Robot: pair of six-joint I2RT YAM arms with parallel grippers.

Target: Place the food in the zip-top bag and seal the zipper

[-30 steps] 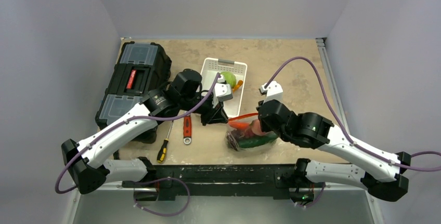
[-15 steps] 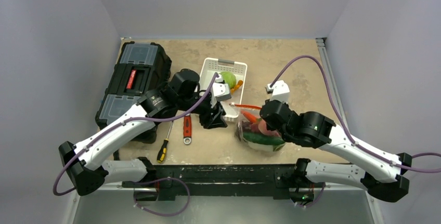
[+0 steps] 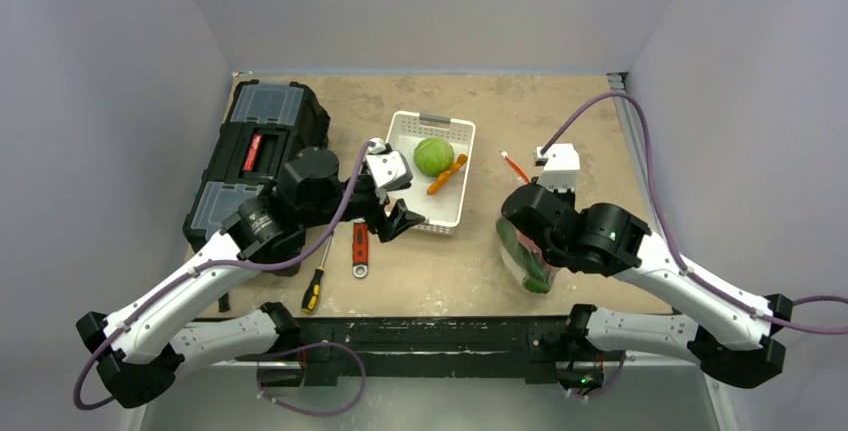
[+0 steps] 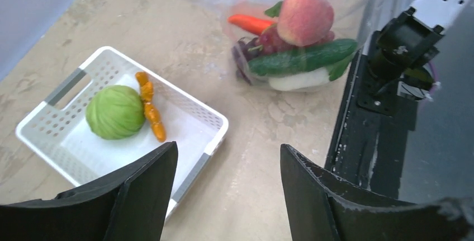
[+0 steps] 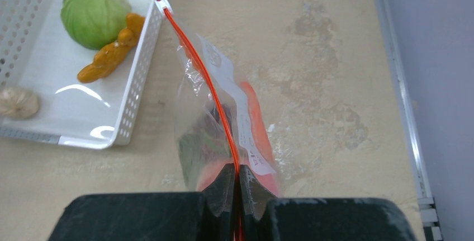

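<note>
right gripper (image 5: pixel 236 188) is clamped tight on the zipper (image 5: pixel 204 79), holding the zip-top bag (image 5: pixel 195 140) up just right of the white tray (image 5: pixel 140 67). the red-orange strip runs lengthwise straight out from the jaws, and its white slider (image 5: pixel 162 5) end points toward the tray's right side. the pouch hangs below it. through the plastic: peach (image 4: pixel 306 16) on top, cucumber (image 4: pixel 302 59) lying across, grapes (image 4: pixel 262 39), carrot (image 4: pixel 251 24), white radish (image 4: pixel 299 80) underneath. left gripper (image 4: pixel 226 196) is spread wide with nothing between its fingers, hovering by the tray's near left corner. inside the tray, the green cabbage (image 4: pixel 115 112) touches a knobbly orange piece (image 4: pixel 151 105).
</note>
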